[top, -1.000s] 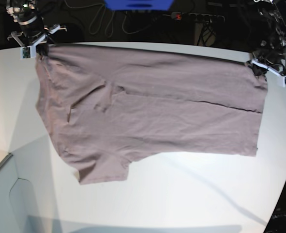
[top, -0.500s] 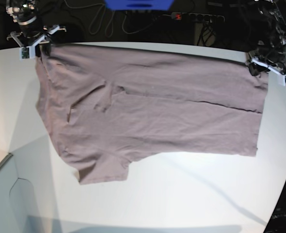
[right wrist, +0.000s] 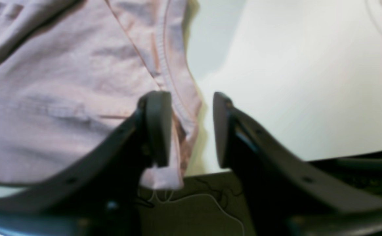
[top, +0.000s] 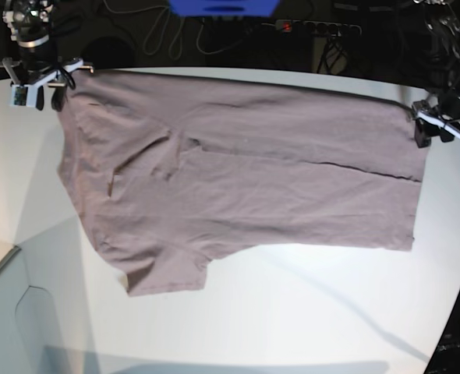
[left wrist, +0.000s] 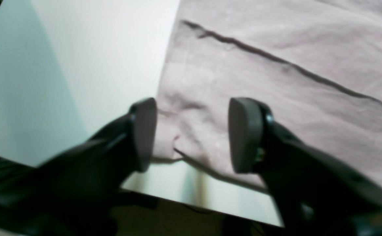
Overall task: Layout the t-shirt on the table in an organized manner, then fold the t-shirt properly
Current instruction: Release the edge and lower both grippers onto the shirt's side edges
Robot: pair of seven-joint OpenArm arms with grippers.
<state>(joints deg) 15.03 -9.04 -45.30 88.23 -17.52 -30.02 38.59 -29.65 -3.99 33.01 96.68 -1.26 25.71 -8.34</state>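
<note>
Both sets of fingers, left (left wrist: pixel 191 134) and right (right wrist: pixel 191 129), stand parted and empty at the shirt's (top: pixel 238 187) far corners, leaving it partly folded on the bench (top: pixel 308 312).

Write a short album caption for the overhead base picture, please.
Two open claws, left and right, flank a mauve t-shirt partly folded on the white table.

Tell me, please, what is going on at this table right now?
A two-armed robot is folding a mauve t-shirt on the white table. The shirt lies spread across the far part of the table, with some creases and one sleeve pointing toward the near side. Both the left gripper and the right gripper stand open at the shirt's two far corners, holding nothing. The far side is already folded over towards the near side.
</note>
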